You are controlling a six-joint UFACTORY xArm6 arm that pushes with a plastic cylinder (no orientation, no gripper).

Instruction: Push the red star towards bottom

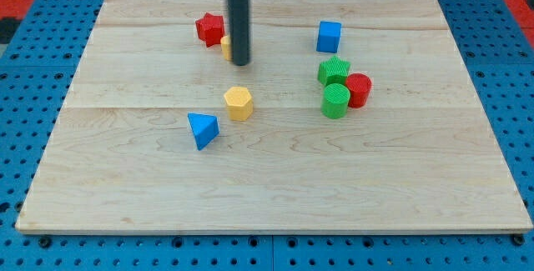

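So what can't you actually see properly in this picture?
- Yellow block, camera view: mostly hidden behind my rod, shape unclear.
- Red star: its right edge is covered by the rod.
- Red block: partly hidden by the green cylinder.
- Arm above my tip: cut off by the view's top.

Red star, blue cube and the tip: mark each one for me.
red star (209, 28), camera view, on its top face
blue cube (329, 35), camera view, on its front face
my tip (240, 62), camera view, the rod's very end

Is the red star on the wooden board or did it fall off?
On the board. The red star sits near the wooden board top edge, left of my tip.
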